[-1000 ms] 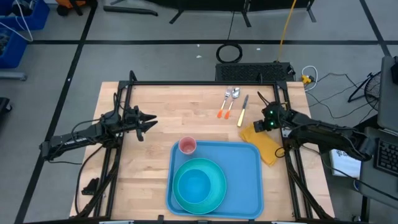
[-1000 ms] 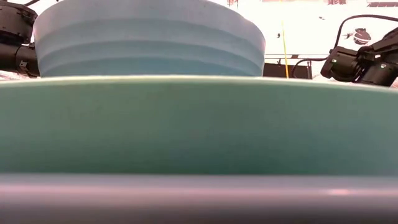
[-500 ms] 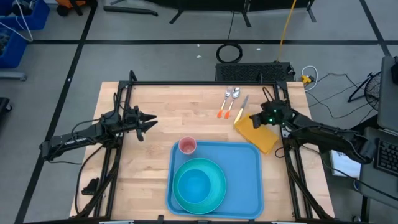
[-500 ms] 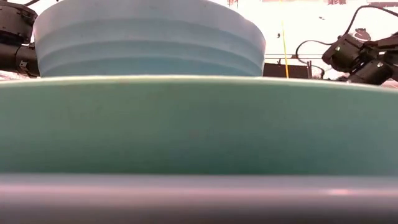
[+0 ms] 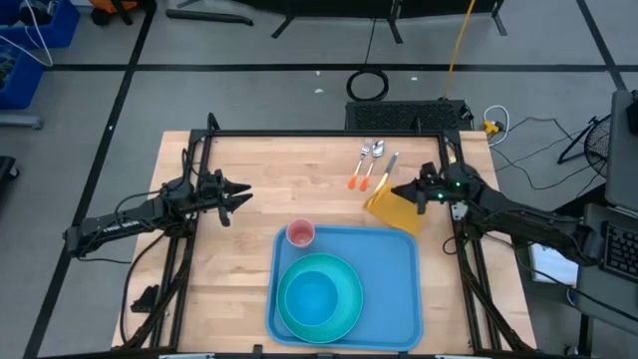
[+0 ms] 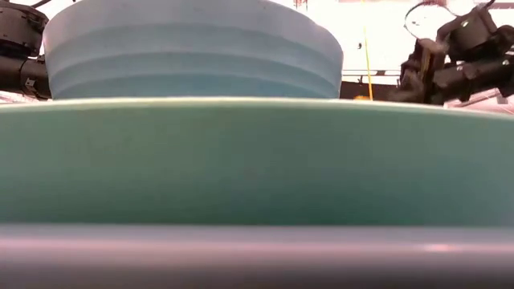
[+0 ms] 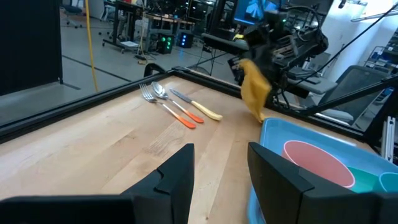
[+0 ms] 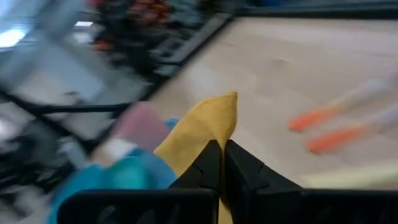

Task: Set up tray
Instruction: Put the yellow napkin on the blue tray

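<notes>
A: Right claw [image 5: 414,192] is pinched tight on a yellow cloth [image 5: 392,209], and the cloth hangs over the worktop [image 5: 249,179], just beyond the tray's far right corner.

B: And the tray [image 5: 399,299] itself?

A: It sits at the near middle of the worktop, long side running left to right. A teal plate [image 5: 319,296] fills its near left part, and there's a bowl [image 6: 193,48] stacked on it; the low camera shows that one clearly. A pink cup [image 5: 300,234] stands in the far left corner of the tray.

B: So plate, bowl and cup are in. What's left?

A: The cloth, I'd say, since it's in the air and not yet on the tray. Then the cutlery: a fork [image 7: 163,104], a spoon [image 7: 176,106] and a knife [image 7: 196,106] lie side by side on bare wood, beyond the tray and well apart from it.

B: Left arm doing anything?

A: Left claw [image 5: 237,194] hovers over the left side of the worktop, fingers [image 7: 174,180] partly open, nothing between them. It's waiting.

B: Progress call?

A: Past halfway, by my reckoning. The dishes are placed; cloth and three utensils still to go. The right half of the tray is bare and looks like the spot for them.
</notes>
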